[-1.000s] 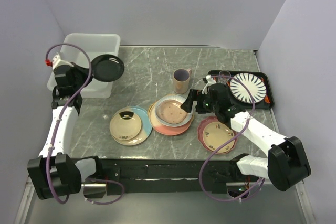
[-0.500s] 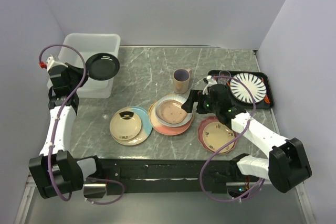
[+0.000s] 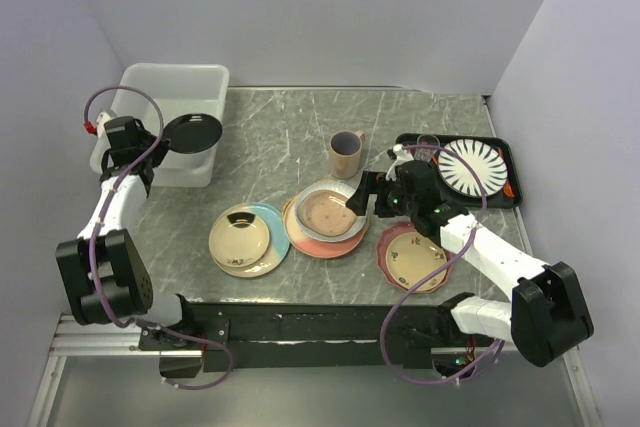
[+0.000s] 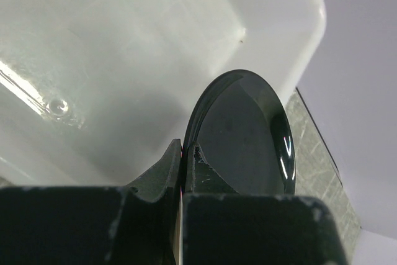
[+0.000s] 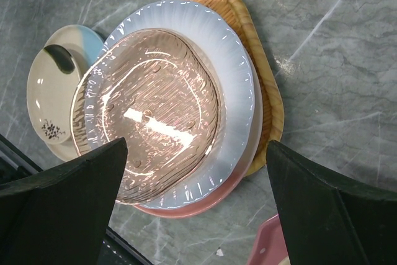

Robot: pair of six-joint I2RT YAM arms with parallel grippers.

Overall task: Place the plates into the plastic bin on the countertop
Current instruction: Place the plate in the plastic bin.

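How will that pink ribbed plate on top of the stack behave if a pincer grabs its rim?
Probably slippery: the pink plate shows bright glare, so its glossy surface may slide in a grip. Likely stiff and breakable; it looks like glass or glazed ware. It lies nested in the white plate, so its rim may be hard to get under.

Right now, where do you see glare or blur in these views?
Right wrist: glare streaks across the pink plate, right gripper dark and soft. Left wrist: glints on the black plate's rim, bin washed out bright, left gripper dark up close. Top: even light.
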